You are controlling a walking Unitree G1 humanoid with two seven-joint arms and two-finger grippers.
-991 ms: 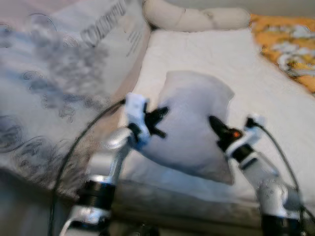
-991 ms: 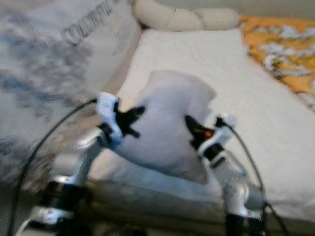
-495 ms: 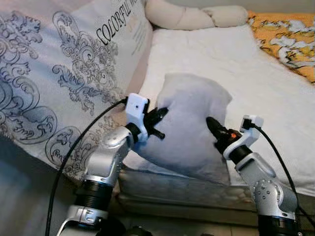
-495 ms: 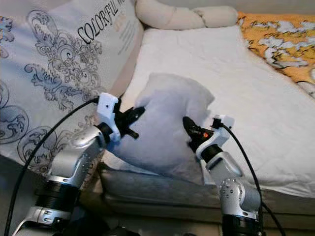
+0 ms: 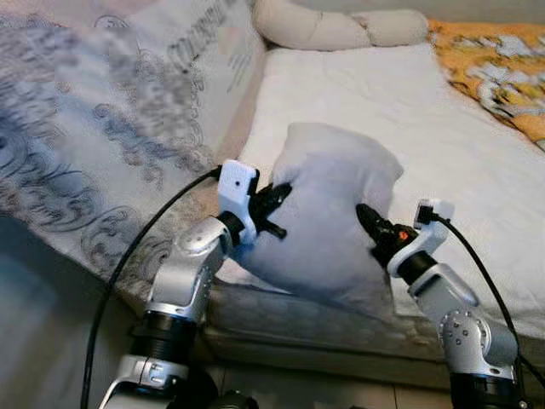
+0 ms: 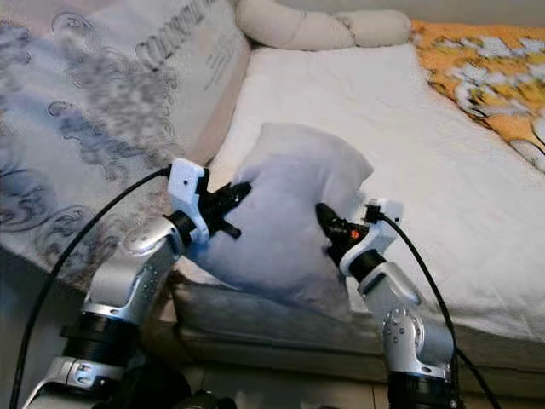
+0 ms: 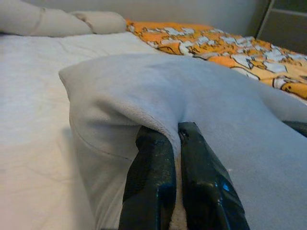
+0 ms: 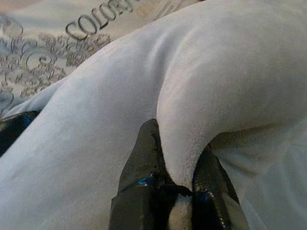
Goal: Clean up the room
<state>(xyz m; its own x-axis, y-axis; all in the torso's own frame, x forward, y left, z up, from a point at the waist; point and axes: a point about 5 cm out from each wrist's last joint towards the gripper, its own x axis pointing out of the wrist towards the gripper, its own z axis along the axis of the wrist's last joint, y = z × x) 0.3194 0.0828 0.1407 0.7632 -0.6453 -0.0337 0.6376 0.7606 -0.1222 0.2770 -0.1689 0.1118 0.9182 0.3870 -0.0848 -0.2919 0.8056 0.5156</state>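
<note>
A pale grey pillow is held up between the two grippers at the near edge of a bed covered with a white sheet. The pillow's lower part is seen against the mattress edge; whether it rests there cannot be told.

The left gripper is applied to the pillow's left edge. The left arm is raised from the near left, forearm angled up and to the right, with a black cable looped off its wrist. In the left wrist view the fingers are seen nearly together, clamped on a fold of the pillow fabric.

The right gripper is applied to the pillow's lower right side. The right arm is bent at the elbow, forearm angled up and to the left. In the right wrist view the fingers are pinched on a thick bulge of the pillow, which is pressed between them.

To the left, a large pillow with grey scroll ornament and printed lettering is propped against the bed's left side; it appears blurred in the head views. At the far end of the bed a long cream bolster lies across. At the far right an orange patterned blanket is spread on the bed.
</note>
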